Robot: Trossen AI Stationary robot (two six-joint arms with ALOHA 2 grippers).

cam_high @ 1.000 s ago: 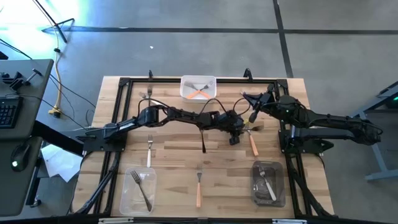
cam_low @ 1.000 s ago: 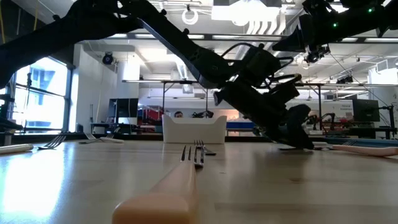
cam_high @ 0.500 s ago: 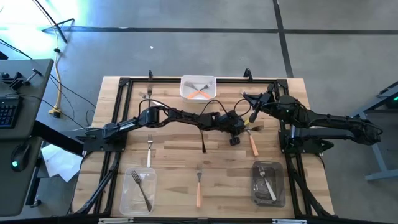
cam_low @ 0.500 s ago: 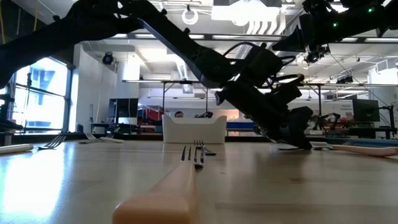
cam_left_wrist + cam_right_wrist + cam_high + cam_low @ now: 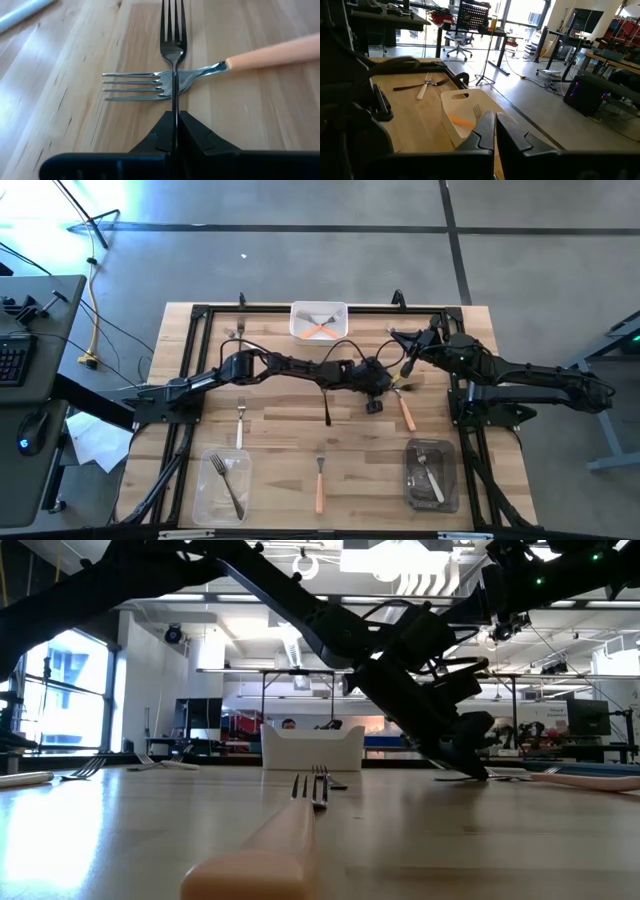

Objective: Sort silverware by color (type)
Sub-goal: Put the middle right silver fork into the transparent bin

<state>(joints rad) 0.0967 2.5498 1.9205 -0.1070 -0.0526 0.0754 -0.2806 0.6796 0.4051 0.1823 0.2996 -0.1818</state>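
The all-metal fork [image 5: 173, 60] is sitting pinched in the left gripper [image 5: 176, 131], crossing over the orange-handled fork [image 5: 210, 67] on the counter [image 5: 280, 430]. The left gripper is now slightly lower compared to before. The right gripper [image 5: 494, 131] is hovering, fingers together. No readable writing anywhere.

floor [image 5: 300, 260]: grey concrete, dark seams | window [image 5: 60, 690]: bright daylight | ceiling lights [image 5: 400, 555]: on | desks [image 5: 505, 35], office chair [image 5: 454, 37]

1 all-metal fork [image 5: 173, 60] is pinched by its handle, crossed over 1 orange-handled fork [image 5: 200, 70] lying flat on the wood.
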